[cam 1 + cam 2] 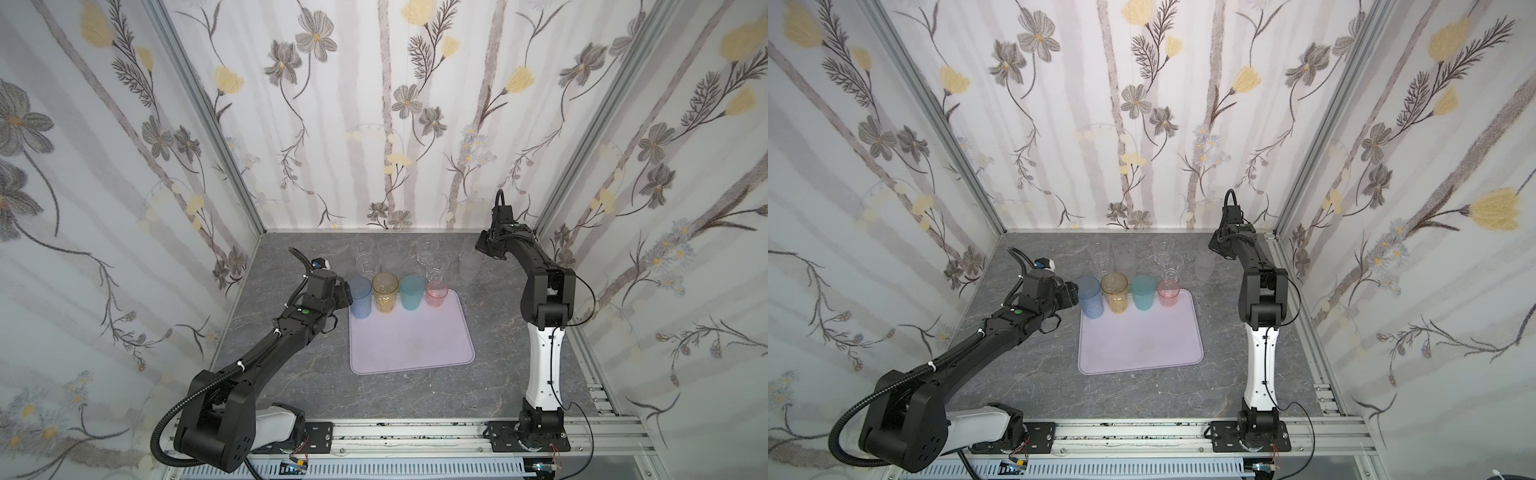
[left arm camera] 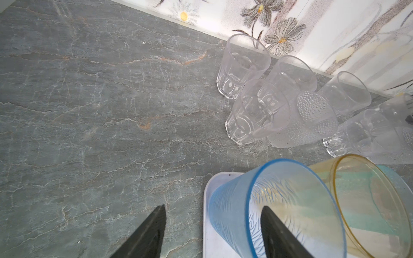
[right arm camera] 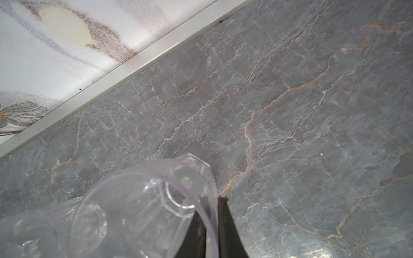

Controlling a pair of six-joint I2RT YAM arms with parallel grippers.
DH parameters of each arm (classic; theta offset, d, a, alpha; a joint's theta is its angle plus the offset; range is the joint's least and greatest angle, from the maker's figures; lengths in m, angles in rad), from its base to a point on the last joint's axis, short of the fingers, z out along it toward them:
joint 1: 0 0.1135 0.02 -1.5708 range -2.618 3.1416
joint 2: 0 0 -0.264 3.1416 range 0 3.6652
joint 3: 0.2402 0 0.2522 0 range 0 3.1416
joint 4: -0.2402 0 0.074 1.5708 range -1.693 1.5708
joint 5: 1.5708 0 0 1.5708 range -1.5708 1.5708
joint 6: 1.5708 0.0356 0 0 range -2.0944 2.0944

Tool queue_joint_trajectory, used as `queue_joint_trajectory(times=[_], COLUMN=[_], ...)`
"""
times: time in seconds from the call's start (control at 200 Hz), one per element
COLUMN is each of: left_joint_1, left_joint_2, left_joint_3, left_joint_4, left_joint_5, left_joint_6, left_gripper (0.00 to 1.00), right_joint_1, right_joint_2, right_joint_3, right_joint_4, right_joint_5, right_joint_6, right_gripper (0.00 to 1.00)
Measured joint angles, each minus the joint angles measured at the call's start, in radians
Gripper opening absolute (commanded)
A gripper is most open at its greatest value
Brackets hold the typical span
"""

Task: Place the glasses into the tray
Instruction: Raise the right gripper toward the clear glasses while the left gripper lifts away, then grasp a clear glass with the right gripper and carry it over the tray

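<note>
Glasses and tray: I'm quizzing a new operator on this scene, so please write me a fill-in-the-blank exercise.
1. The tray holds ____ tinted glasses.
2. The left gripper straddles the blue glass's wall, jaws ____.
3. The right gripper is ____ on a clear glass's wall.
4. In both top views, the pink glass ends the row on the ____.
Missing: four; open; shut; right.

Tabletop [image 2: 89,111]: grey stone-look, veined, matt. Tray [image 1: 415,340]: lilac plastic, smooth, dull sheen. Clear tumbler [image 3: 145,201]: glossy, see-through, faceted base. Frosted tumbler [image 2: 312,116]: dimpled, cloudy. Blue tumbler [image 2: 228,212]: fine ribbed relief. Walls [image 1: 374,124]: printed floral paper. Front rail [image 1: 415,434]: bare metal.
</note>
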Motion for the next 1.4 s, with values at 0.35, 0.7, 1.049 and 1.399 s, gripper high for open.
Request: queue_joint_trajectory(times=[0.35,0.7,1.049,1.399], left_joint_1=[-0.011,-0.034,-0.034,-0.074], left_joint_2=[-0.045,-0.13,-0.183,-0.282], left_joint_3=[-0.035,-0.075,-0.061,-0.089], left_joint_4=[0.014,0.014,-0.049,-0.151], left_joint_5=[0.001,-0.03,-0.048,-0.043], left_joint_6=[-0.021,-0.033,-0.043,-0.077], left_gripper=[0.7,0.7,0.68,0.67], right_joint_1=[0.012,0.124,0.36,0.639], right_joint_2=[-0.119,-0.45,-0.75,-0.809], right_joint_3=[-0.005,-0.243,-0.504,-0.588], right_joint_4=[-0.042,-0.046,-0.066,-0.172], right_joint_5=[0.017,0.06,0.06,0.063], right_joint_6=[-0.029,-0.07,-0.096,-0.08], right_gripper=[0.05,0.04,0.02,0.01])
